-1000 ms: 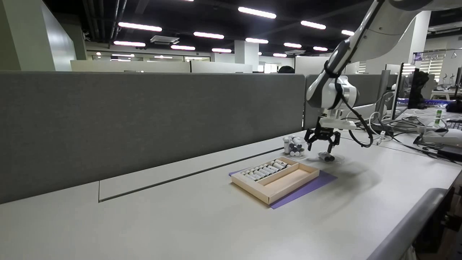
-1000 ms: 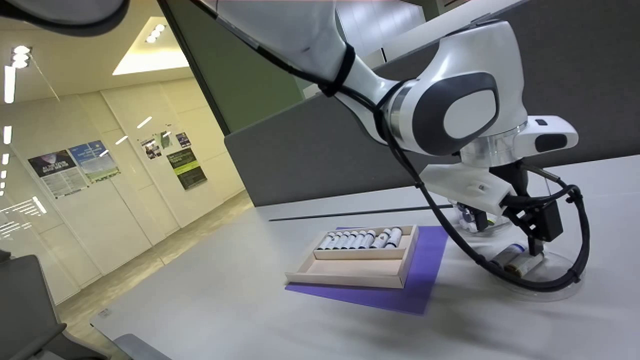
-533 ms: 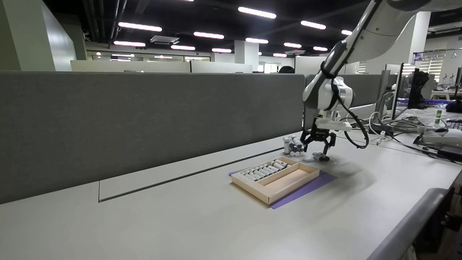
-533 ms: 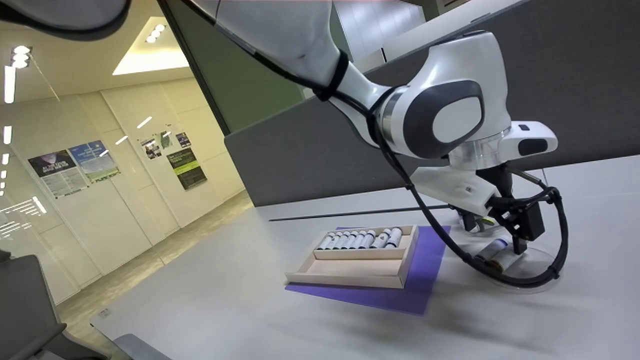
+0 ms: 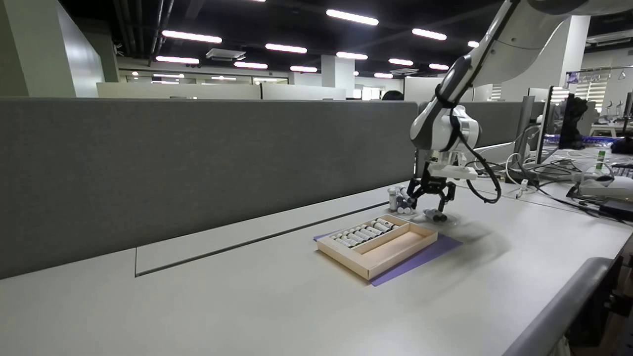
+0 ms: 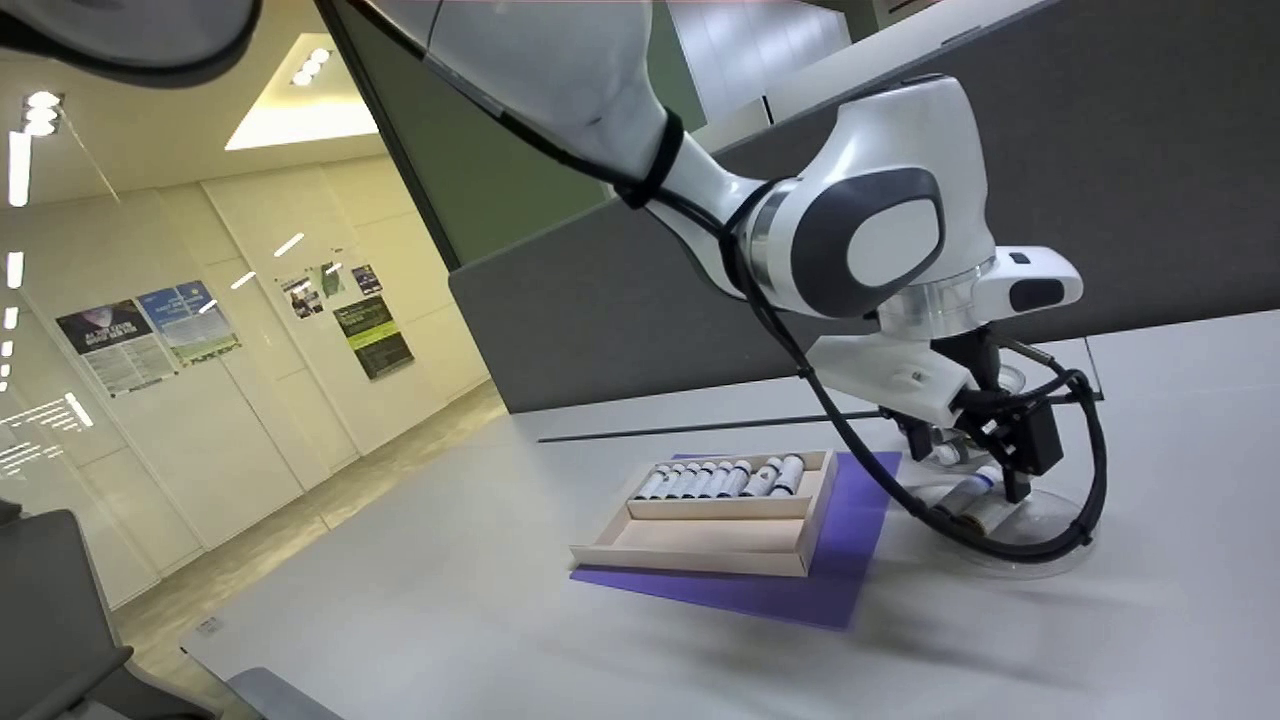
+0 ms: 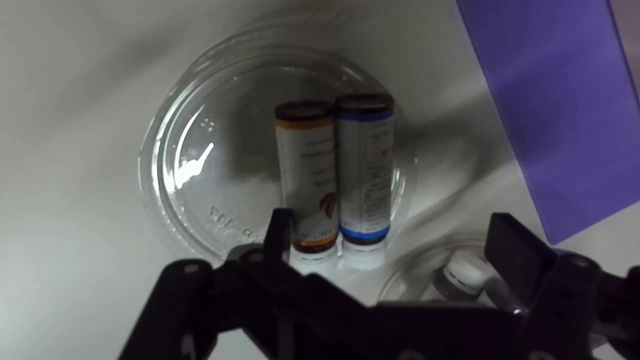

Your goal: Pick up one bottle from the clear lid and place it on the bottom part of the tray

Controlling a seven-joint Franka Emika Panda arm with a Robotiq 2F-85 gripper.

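Note:
Two bottles lie side by side on the round clear lid [image 7: 240, 150]: an orange-banded bottle [image 7: 310, 170] and a blue-banded bottle [image 7: 365, 175], white caps toward the gripper. My gripper [image 7: 392, 222] is open wide. One finger stands beside the orange-banded bottle near its cap end, over the lid; whether it touches cannot be told. The other finger is over the clear tub. The gripper also shows low over the table in both exterior views [image 5: 427, 206] [image 6: 966, 470]. The tan tray [image 6: 690, 560] has a row of bottles [image 6: 720, 480] in its upper part; its bottom part holds nothing.
A clear tub with several bottles [image 5: 403, 200] stands beside the gripper, and a capped bottle [image 7: 462, 275] shows in it. A purple sheet [image 6: 860, 520] lies under the tray. A grey partition [image 5: 222, 173] runs behind the table. A black cable loops beside the gripper.
My open gripper has moved left in both exterior views, toward the tub and the tray. The clear lid and its two bottles have slid the same way with it. The tray has not moved.

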